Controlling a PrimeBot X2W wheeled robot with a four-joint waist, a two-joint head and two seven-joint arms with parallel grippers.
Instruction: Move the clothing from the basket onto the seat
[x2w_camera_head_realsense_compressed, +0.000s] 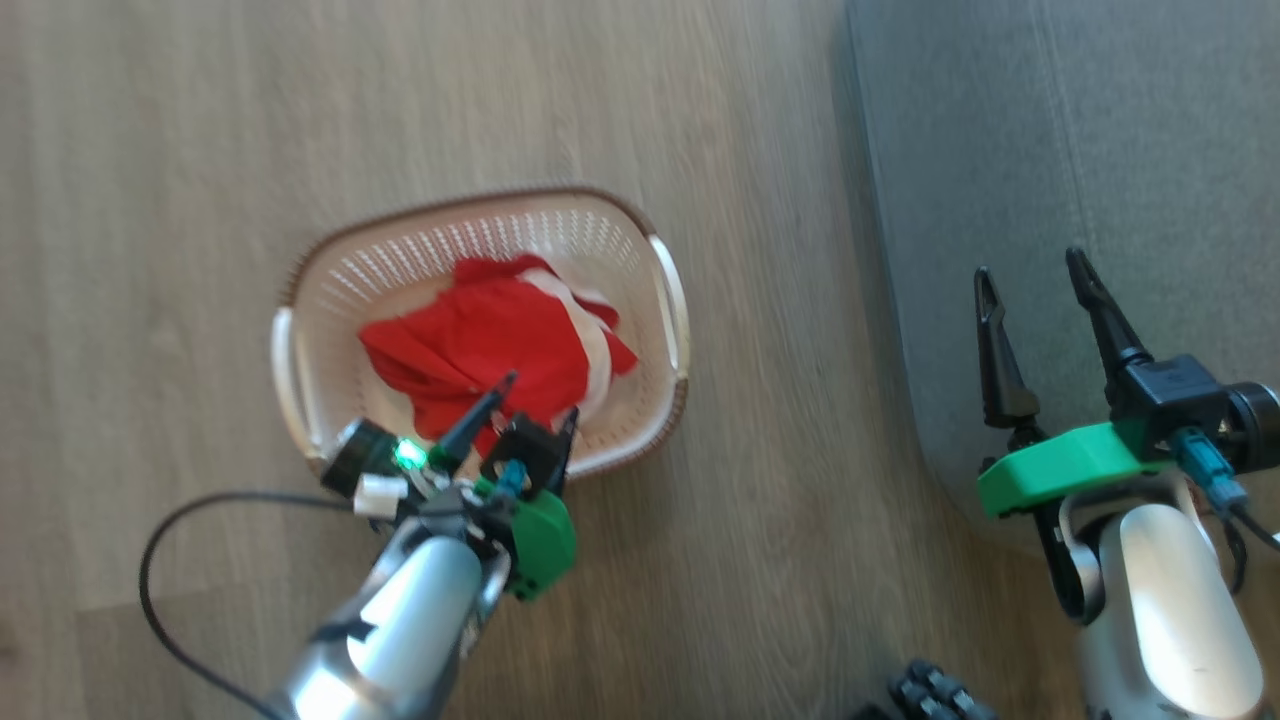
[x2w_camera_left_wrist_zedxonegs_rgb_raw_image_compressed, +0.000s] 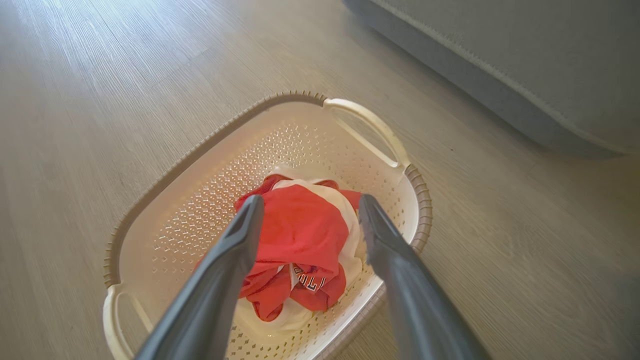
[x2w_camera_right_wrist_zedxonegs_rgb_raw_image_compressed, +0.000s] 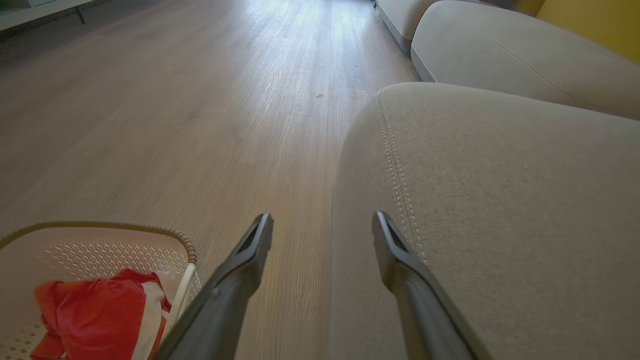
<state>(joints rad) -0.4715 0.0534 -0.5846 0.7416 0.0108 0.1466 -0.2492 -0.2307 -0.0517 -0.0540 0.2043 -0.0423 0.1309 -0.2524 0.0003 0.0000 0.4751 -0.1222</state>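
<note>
left end effector (x2w_camera_head_realsense_compressed: 541, 395): released, jaws spread above clothing (x2w_camera_head_realsense_compressed: 480, 340), likely lining up a pinch | clothing: bunched in basket (x2w_camera_head_realsense_compressed: 400, 262) on floor (x2w_camera_head_realsense_compressed: 200, 150), left of seat (x2w_camera_head_realsense_compressed: 1050, 150) | right end effector (x2w_camera_head_realsense_compressed: 1029, 262): released, empty, over seat's near edge, probably parked clear

You have one laundry basket (x2w_camera_head_realsense_compressed: 400, 265) with two white handles (x2w_camera_head_realsense_compressed: 672, 300), one heap of red-and-white clothing (x2w_camera_head_realsense_compressed: 490, 345), garments too bunched to count, one left claw (x2w_camera_head_realsense_compressed: 541, 394), one right claw (x2w_camera_head_realsense_compressed: 1029, 262), two dark fingers (x2w_camera_head_realsense_compressed: 997, 350) apiece, one seat (x2w_camera_right_wrist_zedxonegs_rgb_raw_image_compressed: 500, 200), one more sofa cushion (x2w_camera_right_wrist_zedxonegs_rgb_raw_image_compressed: 500, 55) beyond it.
</note>
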